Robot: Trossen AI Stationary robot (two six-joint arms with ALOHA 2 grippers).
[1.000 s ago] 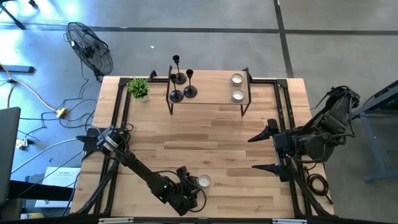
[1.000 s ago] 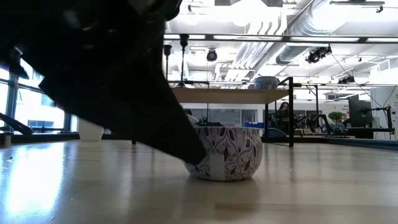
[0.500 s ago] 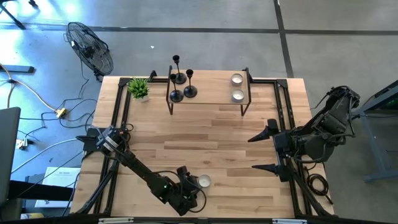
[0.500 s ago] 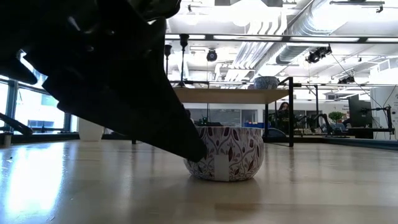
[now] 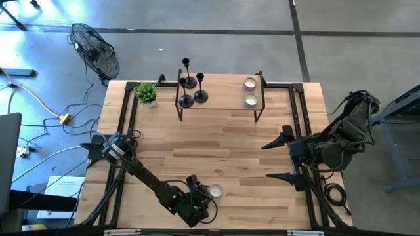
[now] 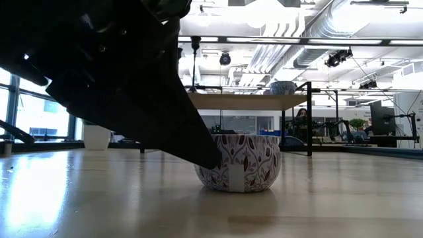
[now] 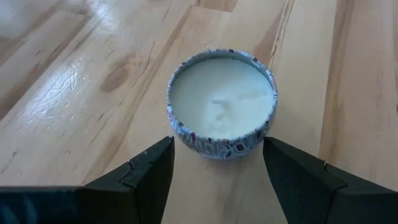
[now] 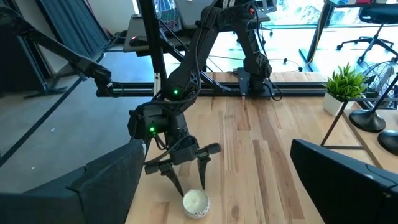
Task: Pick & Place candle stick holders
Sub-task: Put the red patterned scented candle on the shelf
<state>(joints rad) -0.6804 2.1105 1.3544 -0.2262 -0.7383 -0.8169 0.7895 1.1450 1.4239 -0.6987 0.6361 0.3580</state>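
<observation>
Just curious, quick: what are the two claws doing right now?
Left gripper: open, fingers either side of the patterned candle cup, not gripping it.
Right gripper: wide open, holding nothing.

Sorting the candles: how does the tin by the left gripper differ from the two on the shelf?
The patterned candle tin sits on the bare table, near edge, between the left gripper's open fingers. The two shelf tins stand on the raised shelf at the far edge, ungripped. All are round with pale wax.
</observation>
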